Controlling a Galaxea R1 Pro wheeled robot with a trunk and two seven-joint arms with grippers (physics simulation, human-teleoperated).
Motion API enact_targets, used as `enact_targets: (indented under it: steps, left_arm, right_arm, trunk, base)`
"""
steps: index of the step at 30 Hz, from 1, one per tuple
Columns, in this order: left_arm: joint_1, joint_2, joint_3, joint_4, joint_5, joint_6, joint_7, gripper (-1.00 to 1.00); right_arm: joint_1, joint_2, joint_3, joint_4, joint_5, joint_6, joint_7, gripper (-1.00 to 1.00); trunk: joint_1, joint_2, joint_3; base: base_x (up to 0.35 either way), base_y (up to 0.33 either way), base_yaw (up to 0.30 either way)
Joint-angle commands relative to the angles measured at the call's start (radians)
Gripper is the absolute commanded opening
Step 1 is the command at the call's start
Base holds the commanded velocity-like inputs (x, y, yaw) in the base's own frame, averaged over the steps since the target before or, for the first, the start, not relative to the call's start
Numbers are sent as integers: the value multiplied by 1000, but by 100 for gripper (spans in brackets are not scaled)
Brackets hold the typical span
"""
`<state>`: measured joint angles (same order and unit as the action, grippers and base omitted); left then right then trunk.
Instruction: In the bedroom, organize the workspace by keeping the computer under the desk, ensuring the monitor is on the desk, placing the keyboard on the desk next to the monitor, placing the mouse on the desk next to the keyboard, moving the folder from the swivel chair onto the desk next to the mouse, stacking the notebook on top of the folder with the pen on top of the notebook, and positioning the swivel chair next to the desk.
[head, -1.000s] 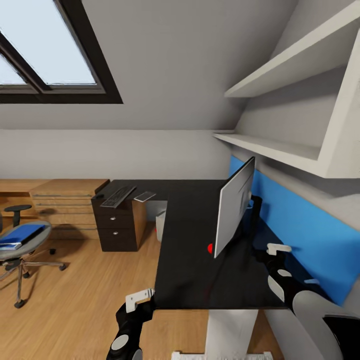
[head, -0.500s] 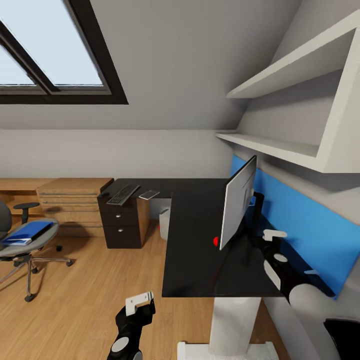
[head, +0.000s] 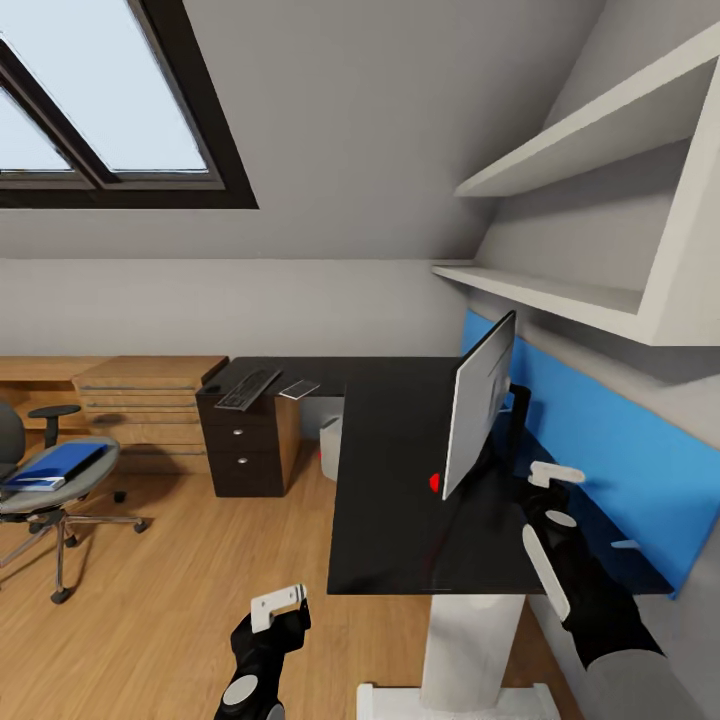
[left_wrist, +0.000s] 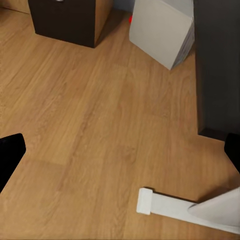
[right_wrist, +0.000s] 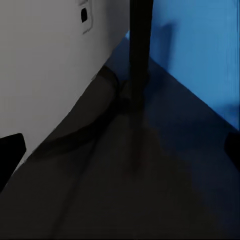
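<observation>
A: Which step is in hand?

B: Judging by the right hand (head: 553, 478), the monitor (head: 480, 402). That hand is hanging just behind its white back, over the counter (head: 390, 540) near the thin stand (right_wrist: 140, 45). In the right wrist view the fingertips are sitting wide apart, holding nothing.

A: And the left hand (head: 277, 607)?

B: Hanging low at about 7 o'clock in the head view, over the wood floor (left_wrist: 90, 125), fingertips likewise spread and empty.

A: What is the next move calling for?

B: Probably the keyboard (head: 246, 388), lying at about 9 o'clock on the far wing, well apart from the monitor. The base is needing to roll that way first.

A: Counts?

B: One monitor, one keyboard, one grey notebook (head: 299, 389) just beside it, one blue folder (head: 55, 465) lying on the one swivel chair (head: 50, 490) at 9 o'clock, one computer (left_wrist: 162, 30) under the counter. The mouse and pen are too small to tell.
</observation>
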<state>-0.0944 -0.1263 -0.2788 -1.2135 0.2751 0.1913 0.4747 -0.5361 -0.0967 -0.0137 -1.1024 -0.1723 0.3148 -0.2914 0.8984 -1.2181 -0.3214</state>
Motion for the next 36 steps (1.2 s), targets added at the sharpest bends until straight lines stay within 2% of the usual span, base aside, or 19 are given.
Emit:
enact_targets:
  steps: [1, 5, 15, 19, 23, 25, 26, 29, 30, 32, 33, 36]
  left_arm:
    - [-1, 0, -2, -1, 6, 4, 7, 100]
    - [-1, 0, -2, -1, 6, 4, 7, 100]
    - [-1, 0, -2, -1, 6, 4, 7, 100]
    - [-1, 0, -3, -1, 6, 4, 7, 100]
    - [-1, 0, -4, -1, 7, 4, 7, 100]
    - [-1, 0, -5, -1, 7, 4, 7, 100]
    - [-1, 0, -5, -1, 7, 4, 7, 100]
    - [-1, 0, -5, -1, 7, 4, 7, 100]
    - [-1, -1, -7, -1, 6, 4, 7, 100]
    - [-1, -1, -9, -1, 5, 4, 7, 100]
    - [-1, -2, -9, -1, 5, 4, 7, 100]
    - [-1, -2, -10, -1, 4, 4, 7, 100]
  right_arm:
    - [7, 9, 2, -14, -9, 7, -23, 100]
    - [50, 43, 16, -76, -2, 16, -72, 100]
    - [120, 54, 76, -180, 7, 14, -96, 100]
    - [140, 55, 86, -201, 8, 13, -97, 100]
    - [150, 55, 134, -211, 15, -38, -100, 100]
    - [152, 54, 142, -211, 23, -60, -100, 100]
    - [154, 55, 153, -209, 60, -99, -105, 100]
    - [157, 55, 156, -208, 83, -113, -123, 100]
    - [159, 55, 157, -204, 95, -123, -160, 100]
    - [159, 55, 156, -202, 97, -137, -176, 100]
    - [159, 51, 152, -198, 100, -184, -206, 100]
    - [159, 50, 146, -180, 100, -193, -229, 100]
  trunk:
    - [0, -1, -1]
    - [0, -1, -1]
    - [0, -1, -1]
    - [0, -1, -1]
    - [0, -1, -1]
    - [0, -1, -1]
    - [0, -1, -1]
    - [0, -1, -1]
    - [0, -1, -1]
    - [0, -1, -1]
    - [0, -1, -1]
    - [0, -1, -1]
  base:
    - [0, 181, 0]
    - [0, 242, 0]
    - [1, 292, 0]
    - [71, 305, 0]
    - [230, 244, 0]
    - [278, 168, 0]
    - [304, 50, 0]
    - [308, 6, 0]
    - [302, -83, 0]
    - [227, -60, 0]
    - [30, -8, 0]
    - [15, -4, 0]
